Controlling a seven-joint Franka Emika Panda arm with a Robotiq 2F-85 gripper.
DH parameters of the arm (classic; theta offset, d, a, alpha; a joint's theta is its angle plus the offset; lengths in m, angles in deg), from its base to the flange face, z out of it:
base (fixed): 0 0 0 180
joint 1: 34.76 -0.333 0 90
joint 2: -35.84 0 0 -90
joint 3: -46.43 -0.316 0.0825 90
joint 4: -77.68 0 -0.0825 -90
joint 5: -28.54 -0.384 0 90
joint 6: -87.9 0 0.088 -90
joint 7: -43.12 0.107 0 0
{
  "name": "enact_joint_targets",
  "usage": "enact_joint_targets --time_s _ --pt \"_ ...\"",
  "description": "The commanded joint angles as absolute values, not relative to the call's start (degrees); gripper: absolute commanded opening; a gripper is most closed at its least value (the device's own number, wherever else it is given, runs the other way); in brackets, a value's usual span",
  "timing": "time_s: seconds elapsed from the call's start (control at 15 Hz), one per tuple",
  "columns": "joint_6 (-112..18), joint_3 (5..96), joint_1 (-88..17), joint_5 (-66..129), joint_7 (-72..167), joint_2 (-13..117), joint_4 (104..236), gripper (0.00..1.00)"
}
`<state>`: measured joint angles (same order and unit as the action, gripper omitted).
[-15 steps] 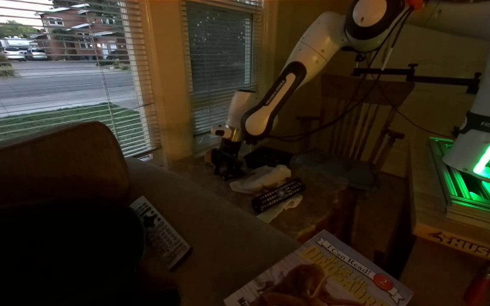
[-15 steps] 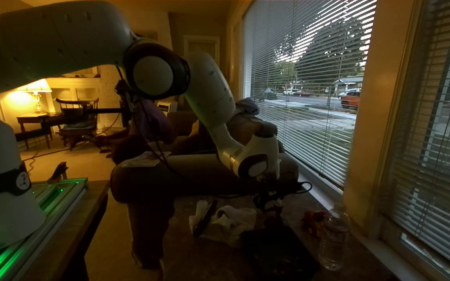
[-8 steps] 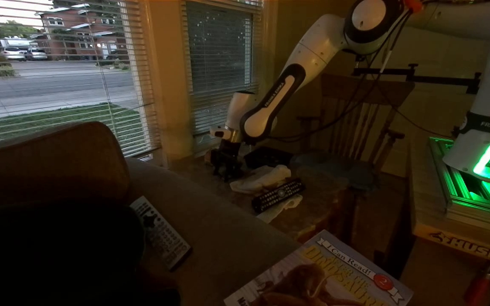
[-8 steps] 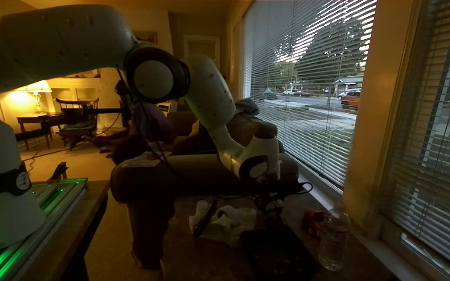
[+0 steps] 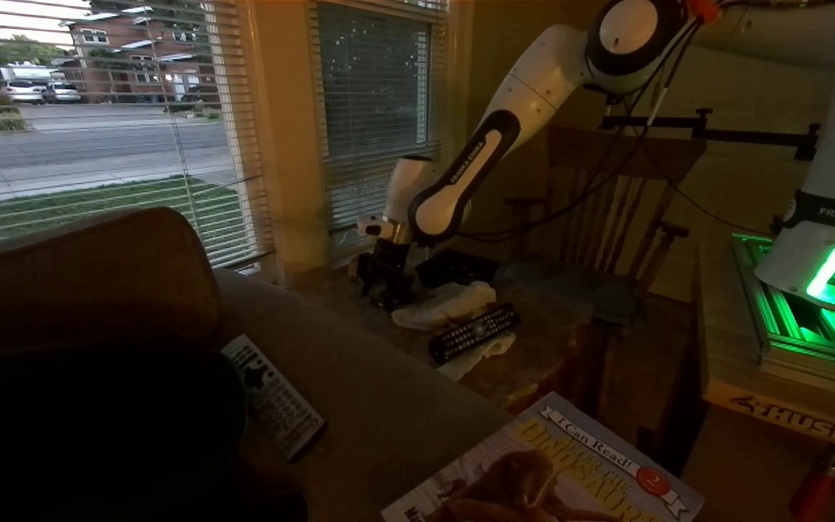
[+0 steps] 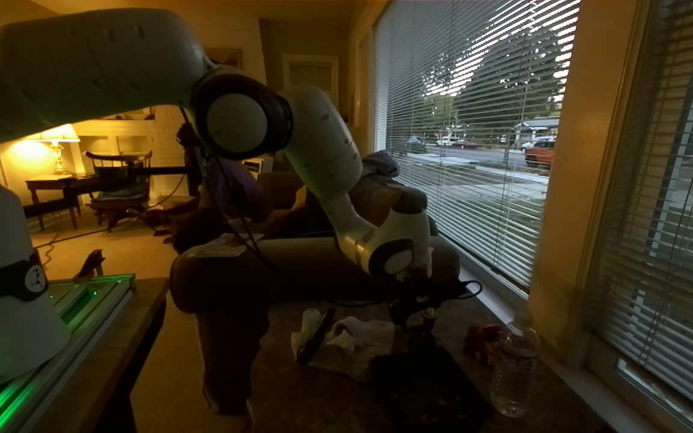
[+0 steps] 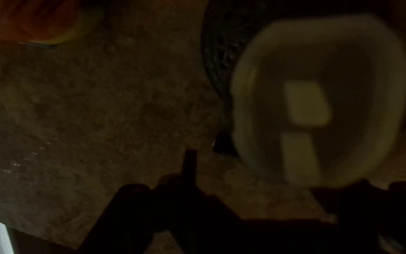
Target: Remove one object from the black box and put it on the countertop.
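Note:
The black box [image 5: 457,268] lies on the tan-brown countertop [image 5: 544,344]. It also shows in an exterior view [image 6: 437,391], where its contents are too dark to make out. My gripper [image 6: 421,322] points down, low over the countertop beside the box. In the wrist view, the gripper [image 7: 271,165] has its fingers spread apart, with bare countertop [image 7: 118,106] around the left finger. A pale, rounded, blurred object [image 7: 344,98] covers the right fingertip. There is a gap between it and the left finger; contact with the right one is hidden.
A dark round patterned thing [image 7: 220,49] lies partly under the pale object in the wrist view. A red-orange toy [image 6: 482,344] and a clear water bottle [image 6: 514,373] stand on the window side. A white cloth [image 5: 450,304] and a black remote [image 5: 475,333] lie nearby. The couch arm [image 5: 359,377] borders the countertop.
The arm has sunk very slightly since one second ago and has barely moved since half a second ago. The box, cloth, remote, toy and bottle have not moved.

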<state>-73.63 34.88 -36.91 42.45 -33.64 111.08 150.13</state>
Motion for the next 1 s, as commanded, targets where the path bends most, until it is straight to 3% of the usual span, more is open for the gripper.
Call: enact_joint_targets --time_s 0.0,0.53,0.93 --pt "-72.5 36.4 -38.4 43.5 -33.2 112.7 147.3 1.0" --pt "-71.7 37.8 -41.0 41.1 -24.4 106.6 152.8 1.0" --pt "-67.7 49.4 -51.2 43.1 0.6 97.6 156.8 1.0"
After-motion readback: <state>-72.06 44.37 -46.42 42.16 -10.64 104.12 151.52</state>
